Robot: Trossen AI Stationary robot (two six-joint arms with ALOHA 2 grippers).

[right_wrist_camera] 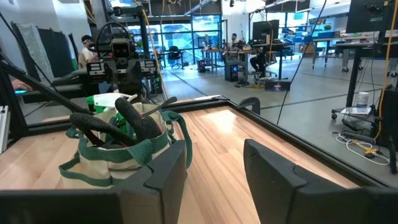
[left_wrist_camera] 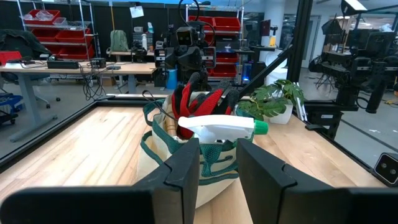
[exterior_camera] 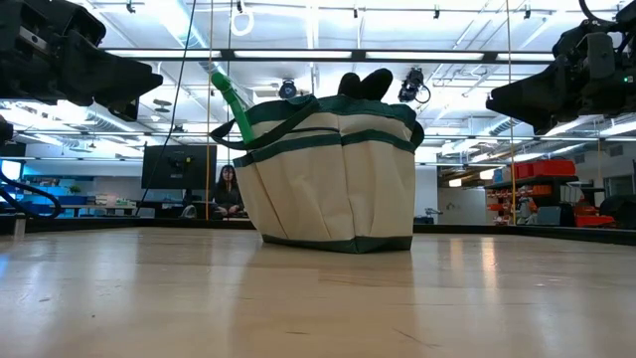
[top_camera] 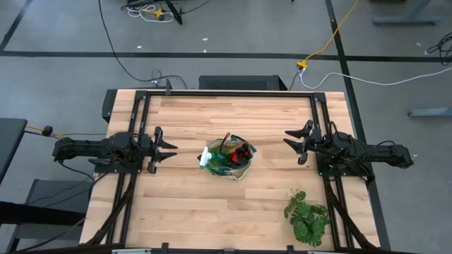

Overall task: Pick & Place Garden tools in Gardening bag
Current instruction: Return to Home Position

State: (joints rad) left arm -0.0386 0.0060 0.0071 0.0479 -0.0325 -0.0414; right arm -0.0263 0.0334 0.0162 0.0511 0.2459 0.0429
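Observation:
The tan gardening bag (top_camera: 229, 161) with green trim stands upright on its base at the table's middle. Garden tools fill it: red gloves (left_wrist_camera: 198, 104), a green spray bottle with a white nozzle (left_wrist_camera: 219, 127) and dark handles (right_wrist_camera: 134, 118) stick out of its top. My left gripper (top_camera: 168, 149) waits at the table's left edge, held level and open, empty. My right gripper (top_camera: 292, 143) waits at the right edge, held level and open, empty. Both point toward the bag (exterior_camera: 333, 174).
A leafy green plant (top_camera: 307, 215) stands near the table's front right corner. A black metal frame (top_camera: 233, 94) runs around the wooden tabletop. People sit at desks in the room beyond the table.

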